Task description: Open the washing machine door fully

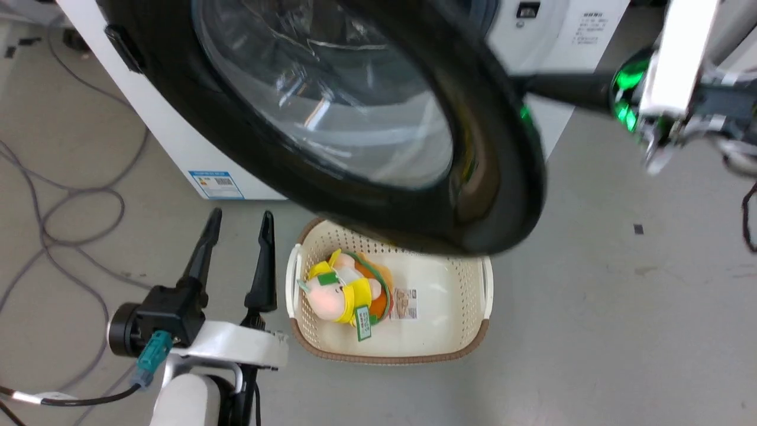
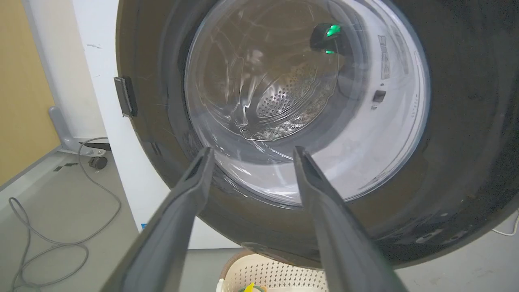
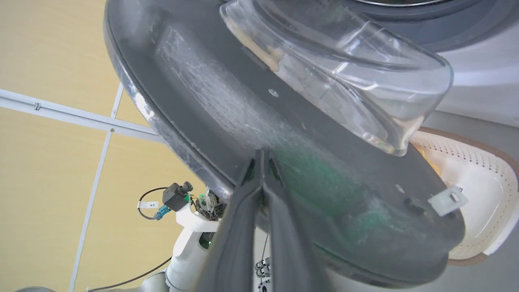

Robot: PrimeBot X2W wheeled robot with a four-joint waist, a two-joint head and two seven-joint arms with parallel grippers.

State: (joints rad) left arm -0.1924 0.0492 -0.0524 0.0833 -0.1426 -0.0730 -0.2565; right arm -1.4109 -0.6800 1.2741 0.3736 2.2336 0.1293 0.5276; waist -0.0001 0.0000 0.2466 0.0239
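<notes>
The washing machine door (image 1: 491, 177), glossy black with a bulging glass window, stands swung partway out from the white washing machine (image 1: 171, 142) and hangs over a basket. My right gripper (image 1: 530, 86) reaches in from the upper right. Its fingers are shut together, and their tips (image 3: 262, 156) rest against the door's matte inner face (image 3: 227, 101), just below the clear glass bowl (image 3: 344, 77). My left gripper (image 1: 239, 222) stands open at the lower left, in front of the door and apart from it. In the left wrist view the left gripper (image 2: 251, 153) points at the door's window (image 2: 308, 101), through which the steel drum shows.
A cream perforated basket (image 1: 307, 340) sits on the floor under the door, with a yellow and pink plush toy (image 1: 340, 293) inside. Grey cables (image 1: 77, 195) loop over the floor at the left. A blue label (image 1: 216, 184) marks the washer's lower front. Grey floor spreads to the right.
</notes>
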